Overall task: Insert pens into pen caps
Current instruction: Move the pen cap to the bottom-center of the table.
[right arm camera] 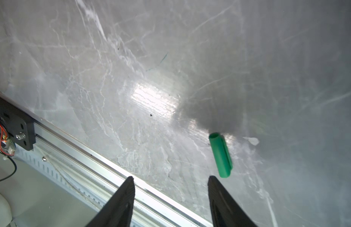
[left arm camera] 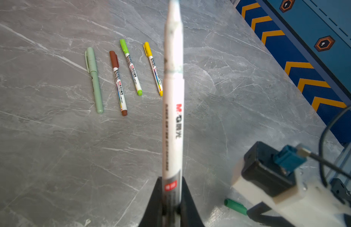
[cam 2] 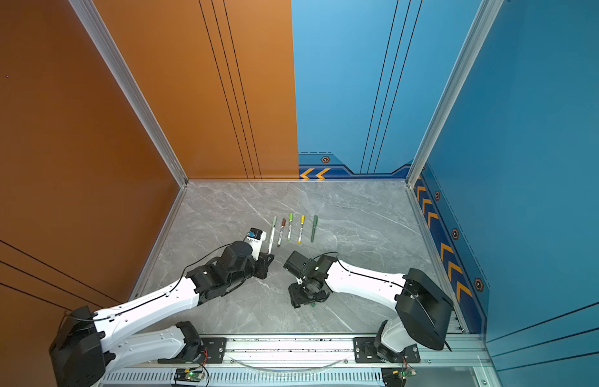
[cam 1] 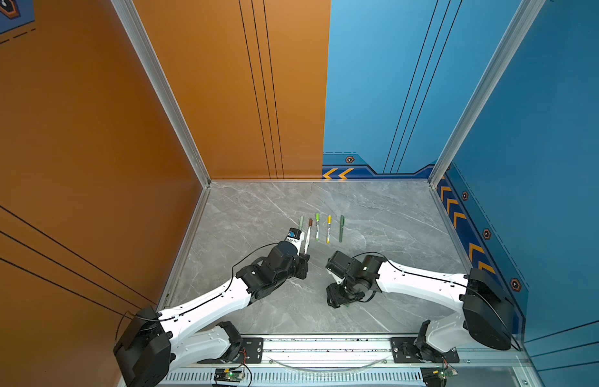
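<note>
L claw pinching white pen, R claw spread wide — green cap flat on table, just beside it

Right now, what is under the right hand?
A green pen cap lies loose on the marble table beneath the open right hand, just past one fingertip. In both top views the hand covers nearly all of it.

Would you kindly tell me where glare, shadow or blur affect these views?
Right wrist view: a bright glare patch on the grey marble tabletop, a dark shadow beside the short green plastic cap, itself slightly smeared. Left wrist view: the white-barrelled pen held close is soft, while the sage-green pen behind lies sharp. Both top views: evenly lit.
</note>
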{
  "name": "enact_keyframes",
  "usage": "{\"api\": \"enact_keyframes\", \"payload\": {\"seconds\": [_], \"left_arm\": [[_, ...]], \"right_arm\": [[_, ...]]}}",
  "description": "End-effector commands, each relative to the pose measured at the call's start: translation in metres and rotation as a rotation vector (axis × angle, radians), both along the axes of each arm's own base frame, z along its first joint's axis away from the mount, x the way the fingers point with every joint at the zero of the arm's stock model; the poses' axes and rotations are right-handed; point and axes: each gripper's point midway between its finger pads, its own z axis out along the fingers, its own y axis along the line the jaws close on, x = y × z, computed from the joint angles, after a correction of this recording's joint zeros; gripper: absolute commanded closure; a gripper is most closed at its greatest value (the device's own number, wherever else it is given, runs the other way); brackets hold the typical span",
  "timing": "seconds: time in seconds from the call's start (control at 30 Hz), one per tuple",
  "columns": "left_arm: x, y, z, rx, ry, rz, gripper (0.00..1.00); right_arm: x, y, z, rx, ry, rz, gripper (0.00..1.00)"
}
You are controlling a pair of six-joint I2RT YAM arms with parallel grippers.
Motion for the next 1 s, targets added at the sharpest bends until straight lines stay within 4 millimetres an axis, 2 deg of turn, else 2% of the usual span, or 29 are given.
{"api": "enact_keyframes", "payload": {"seconds": [0.0,0.2,0.4,0.83,0.97], "left_arm": [[0.002,0.010,-0.001,0.029,-0.016,0.022,1.00],[0.002,0.013,0.001,0.029,-0.028,0.026,1.00],[0.001,0.010,0.003,0.030,-0.035,0.013,1.00],[0.005,0.005,0.001,0.038,-0.026,0.000,1.00],[0.005,0.004,0.001,0.034,-0.026,-0.001,1.00]], "right_arm": [[-0.011,0.013,0.001,0.022,0.054,0.016,0.38],[-0.013,0.009,-0.020,-0.020,0.090,-0.023,0.38],[0.000,-0.014,-0.034,-0.069,0.113,-0.123,0.37],[0.032,-0.056,-0.040,-0.111,0.087,-0.275,0.35],[0.048,-0.068,-0.041,-0.141,0.047,-0.335,0.36]]}}
